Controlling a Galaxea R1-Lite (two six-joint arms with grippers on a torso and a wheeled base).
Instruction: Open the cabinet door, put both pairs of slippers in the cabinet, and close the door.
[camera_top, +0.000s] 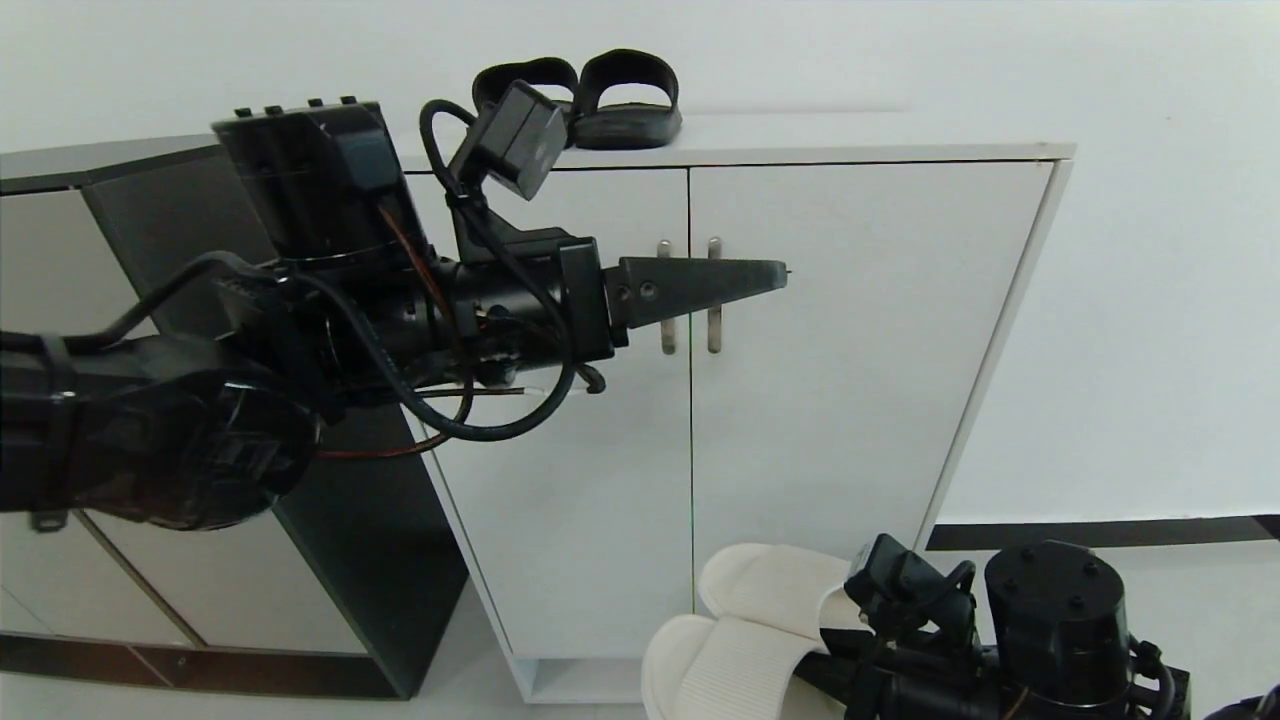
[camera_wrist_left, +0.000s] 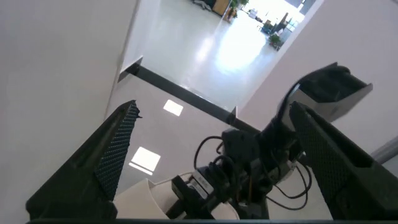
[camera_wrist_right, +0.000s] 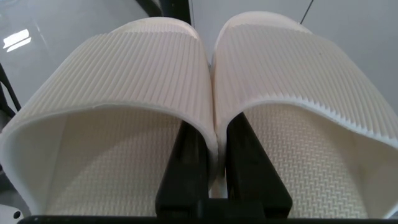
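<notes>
Black slippers (camera_top: 590, 100) atop cabinet (camera_top: 850, 380); white pair (camera_top: 745, 620) below

Looks straight into a pair of cream slippers (camera_wrist_right: 124, 93), set side by side and touching along their inner edges. Ribbed across the straps, stamped with a fine zigzag pattern on the insoles. Pinched together at the adjoining strap edges by the right hand (camera_wrist_right: 214, 155), with black fingers (camera_wrist_right: 183, 174) reaching one into each slipper and pressed against the two inner walls between them. Beyond the toes: a white cabinet face (camera_wrist_right: 354, 31) to one side, glossy floor (camera_wrist_right: 37, 37) to the other, a dark strip (camera_wrist_right: 171, 7) between them.
</notes>
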